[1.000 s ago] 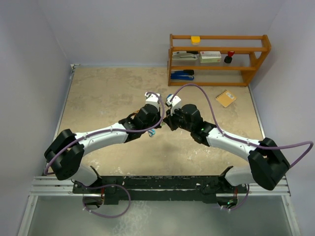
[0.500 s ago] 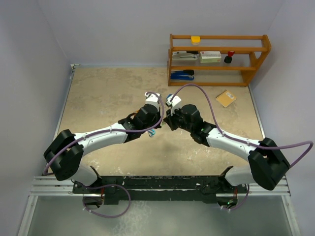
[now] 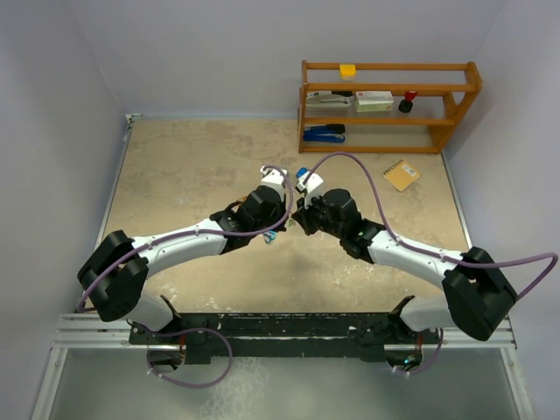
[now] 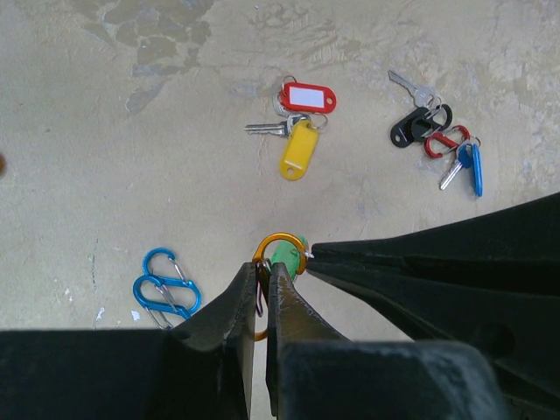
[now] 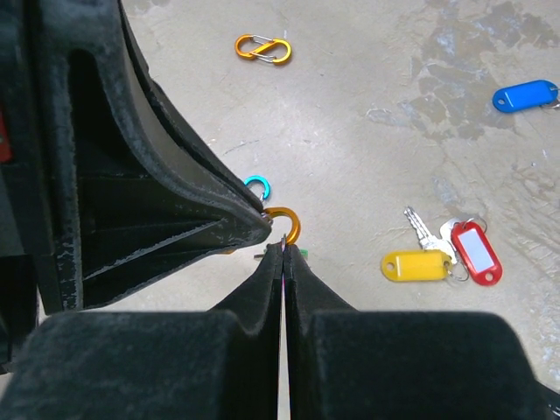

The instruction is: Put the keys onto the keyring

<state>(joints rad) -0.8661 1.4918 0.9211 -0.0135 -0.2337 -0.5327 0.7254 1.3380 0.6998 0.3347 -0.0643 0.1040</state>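
My left gripper (image 4: 261, 267) is shut on an orange figure-eight clip (image 4: 280, 243), the keyring, held above the table. My right gripper (image 5: 284, 248) comes in from the right, shut on the small metal ring of a green-tagged key (image 4: 286, 255), right at the clip's hook (image 5: 289, 222). The two grippers' tips nearly touch. On the table lie other keys: a red tag (image 4: 308, 96) and a yellow tag (image 4: 297, 149) together, a blue tag (image 4: 473, 169) and a black tag (image 4: 404, 133). From above, the grippers' bodies hide the clip and key.
Two blue clips (image 4: 164, 289) lie left of the held clip, a red clip (image 4: 446, 140) by the black tag, and another orange clip (image 5: 262, 48) farther off. A wooden shelf (image 3: 389, 105) and a notepad (image 3: 402, 175) stand at the back right.
The right arm's wrist has edged slightly right and toward the front. Both grippers stay shut and the left arm holds still.
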